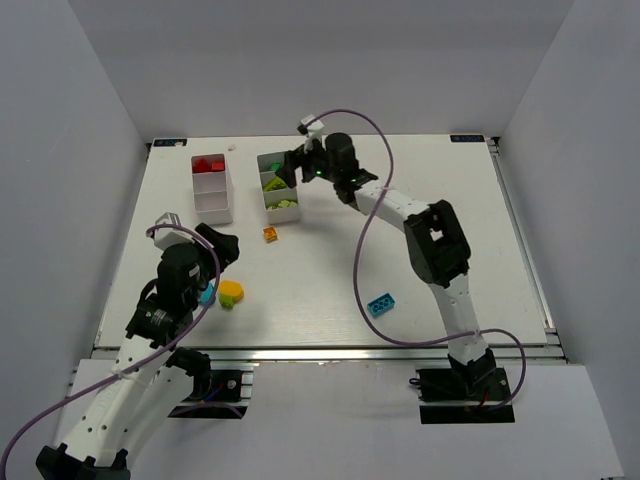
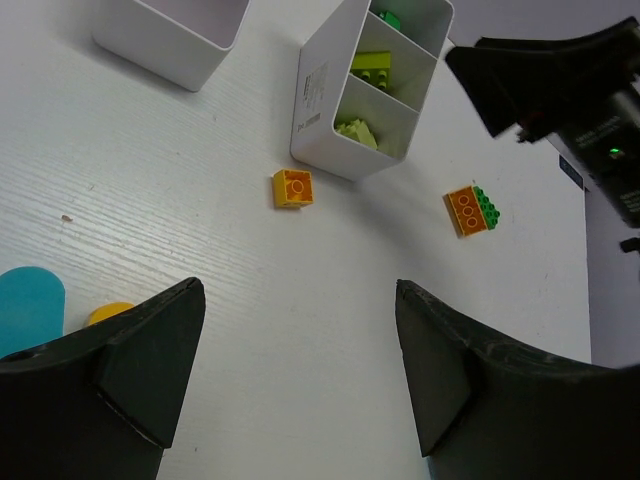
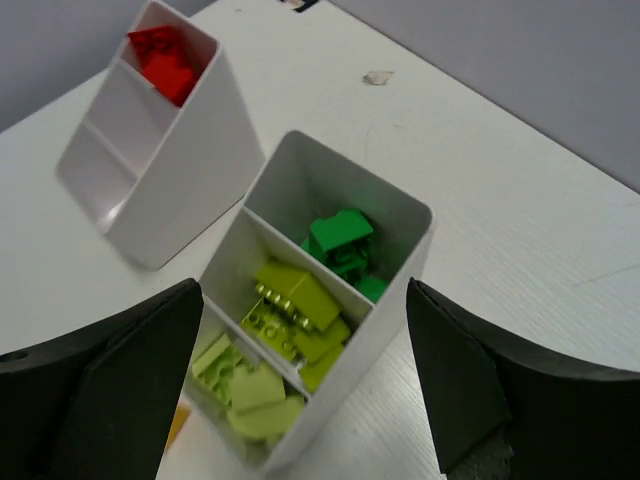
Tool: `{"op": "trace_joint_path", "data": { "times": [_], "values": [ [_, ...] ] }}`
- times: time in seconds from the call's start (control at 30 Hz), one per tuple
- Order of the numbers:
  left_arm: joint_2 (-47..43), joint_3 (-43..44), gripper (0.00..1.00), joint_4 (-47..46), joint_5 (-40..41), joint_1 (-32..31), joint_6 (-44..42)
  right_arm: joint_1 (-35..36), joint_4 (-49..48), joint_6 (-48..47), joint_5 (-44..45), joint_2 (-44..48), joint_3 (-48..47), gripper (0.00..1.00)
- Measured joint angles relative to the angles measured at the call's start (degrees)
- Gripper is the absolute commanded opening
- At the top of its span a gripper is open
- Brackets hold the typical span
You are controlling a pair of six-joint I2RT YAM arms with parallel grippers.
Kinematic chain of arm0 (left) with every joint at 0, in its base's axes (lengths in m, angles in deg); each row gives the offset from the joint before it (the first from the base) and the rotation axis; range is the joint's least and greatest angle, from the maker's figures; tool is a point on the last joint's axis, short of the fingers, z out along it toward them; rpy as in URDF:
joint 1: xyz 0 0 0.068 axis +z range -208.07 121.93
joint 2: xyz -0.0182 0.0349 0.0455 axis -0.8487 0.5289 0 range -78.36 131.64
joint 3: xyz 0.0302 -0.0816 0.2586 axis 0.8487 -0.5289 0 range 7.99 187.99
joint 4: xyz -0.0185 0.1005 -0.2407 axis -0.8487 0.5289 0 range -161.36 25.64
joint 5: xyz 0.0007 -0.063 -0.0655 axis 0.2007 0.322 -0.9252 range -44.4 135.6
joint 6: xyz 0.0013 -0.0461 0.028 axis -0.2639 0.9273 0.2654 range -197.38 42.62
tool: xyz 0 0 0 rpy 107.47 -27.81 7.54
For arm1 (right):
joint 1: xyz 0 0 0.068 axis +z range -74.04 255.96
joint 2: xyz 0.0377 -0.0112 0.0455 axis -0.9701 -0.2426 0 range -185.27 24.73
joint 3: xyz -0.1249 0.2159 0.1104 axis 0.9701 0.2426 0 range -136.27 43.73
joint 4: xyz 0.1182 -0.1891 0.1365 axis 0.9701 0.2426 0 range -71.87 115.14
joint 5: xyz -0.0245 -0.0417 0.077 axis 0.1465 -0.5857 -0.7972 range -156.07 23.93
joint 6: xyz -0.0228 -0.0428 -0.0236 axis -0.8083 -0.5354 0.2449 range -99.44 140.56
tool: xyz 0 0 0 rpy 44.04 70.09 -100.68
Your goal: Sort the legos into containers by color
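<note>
White counter, plain grey walls around. The right tray, holding green and lime legos, runs lengthwise away from the arms, with the left tray parallel beside it. The right claw hangs spread above it. The left claw, spread and empty, sits well apart from it.

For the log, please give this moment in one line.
right claw open above white rectangular plastic tray; left claw open; cyan plastic brick unsorted

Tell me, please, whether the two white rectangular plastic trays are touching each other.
Apart: the top external view shows bare table between the left white tray and the right white tray.
</note>
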Motion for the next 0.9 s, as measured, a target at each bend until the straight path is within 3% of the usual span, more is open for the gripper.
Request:
{"op": "trace_joint_path", "data": {
  "times": [0.03,0.13,0.2,0.23,0.3,0.43,0.63,0.9],
  "values": [
    [-0.07,0.0,0.86,-0.07,0.0,0.0,0.0,-1.38,0.81,-0.59,-4.24,1.75,1.77,0.82],
    [-0.15,0.0,0.86,-0.26,-0.02,0.0,0.0,-8.13,4.57,-3.37,-17.16,5.35,1.73,0.45],
    [0.11,0.0,0.86,-0.59,-0.15,0.0,-0.02,-13.42,8.5,-7.26,-23.3,7.69,1.68,0.33],
    [0.31,0.0,0.86,-0.76,-0.2,0.0,-0.02,-16.37,11.56,-10.73,-25.86,8.87,1.79,0.31],
    [0.96,0.0,0.86,-1.11,-0.44,0.0,-0.04,-21.9,19.76,-18.36,-29.57,10.36,1.31,0.45],
    [2.6,0.0,0.86,-1.97,-1.01,0.0,-0.07,-30.25,39.5,-36.52,-30.32,8.24,-4.44,0.89],
    [4.83,0.0,0.86,-3.45,-1.57,0.0,-0.26,-31.58,57.35,-59.3,-24.9,3.58,-6.64,0.89],
    [5.62,-0.04,0.86,-3.58,-2.16,0.0,-0.04,-29.2,64.32,-70.16,-21.55,-4.31,-11.28,0.89]
  ]
}}
